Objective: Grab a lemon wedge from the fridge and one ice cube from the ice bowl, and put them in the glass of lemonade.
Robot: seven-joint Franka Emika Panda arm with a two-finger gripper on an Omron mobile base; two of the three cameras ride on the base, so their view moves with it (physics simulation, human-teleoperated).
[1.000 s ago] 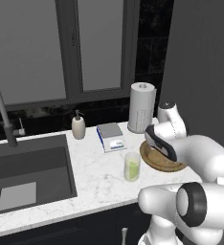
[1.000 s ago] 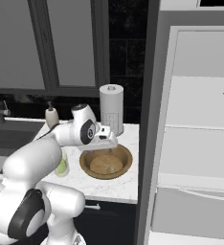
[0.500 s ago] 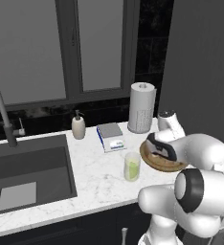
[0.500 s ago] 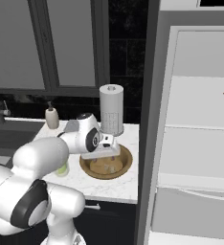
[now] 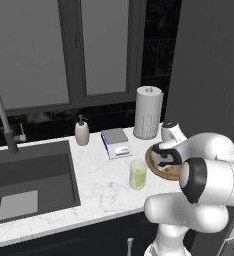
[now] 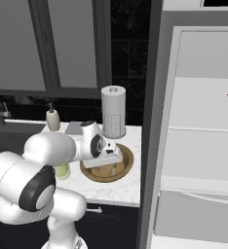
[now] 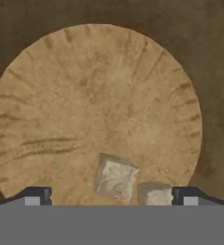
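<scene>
Ice bowl [image 6: 126,163] sat near counter's fridge-side edge, glass of lemonade [image 5: 137,174] just beside. Arm bent low, gripper [image 7: 111,195] spread inside bowl, two ice cubes [image 7: 116,178] between fingertips, ungripped.

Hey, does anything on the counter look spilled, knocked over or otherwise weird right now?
Nothing stands out. The glass of lemonade stands upright with no spill around it, the paper towel roll and soap dispenser are upright, and two ice cubes sit in the ice bowl under the open pincer.
</scene>
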